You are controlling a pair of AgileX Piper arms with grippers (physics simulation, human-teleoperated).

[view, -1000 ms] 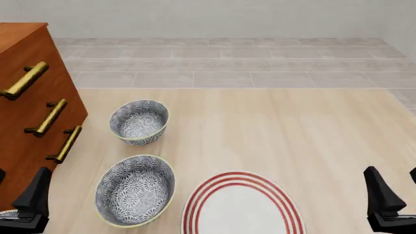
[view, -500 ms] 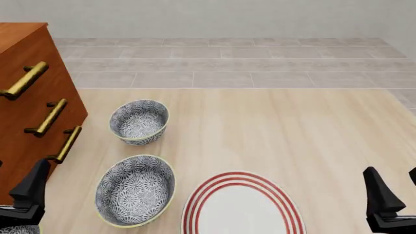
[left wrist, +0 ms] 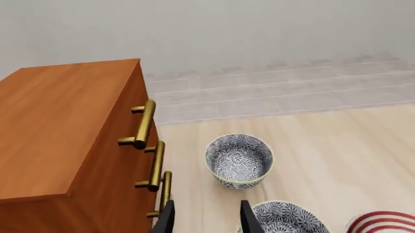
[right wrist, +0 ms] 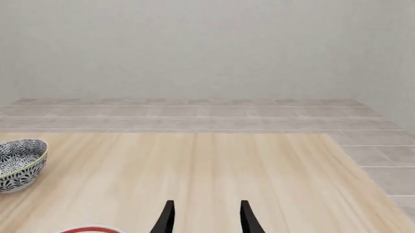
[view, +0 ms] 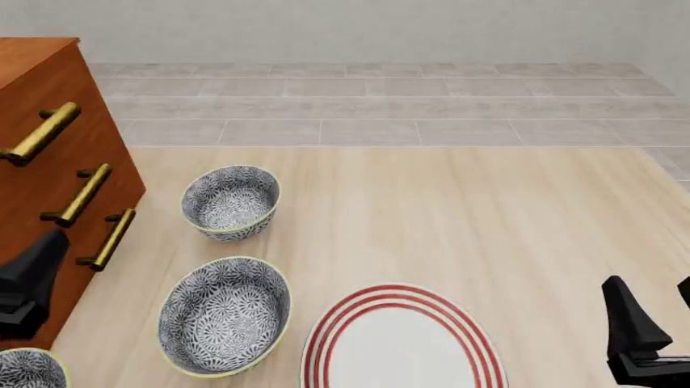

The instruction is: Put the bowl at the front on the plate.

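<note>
At far left a wooden dresser with brass handles stands on the table. The left gripper hangs in front of its near corner, fingers apart with nothing between them, as its wrist view shows. Just below it, at the near left corner of the front view, lies the bowl, only partly in frame, so it sits slightly nearer than the gripper and close beside it. To the right a middle bowl stands upright, and a far bowl sits beyond that, a little apart. Right of the middle bowl and just beside it lies the plate, its near edge cut off. At the near right the right gripper hovers, fingers apart and holding nothing, well away from all three bowls.
</note>
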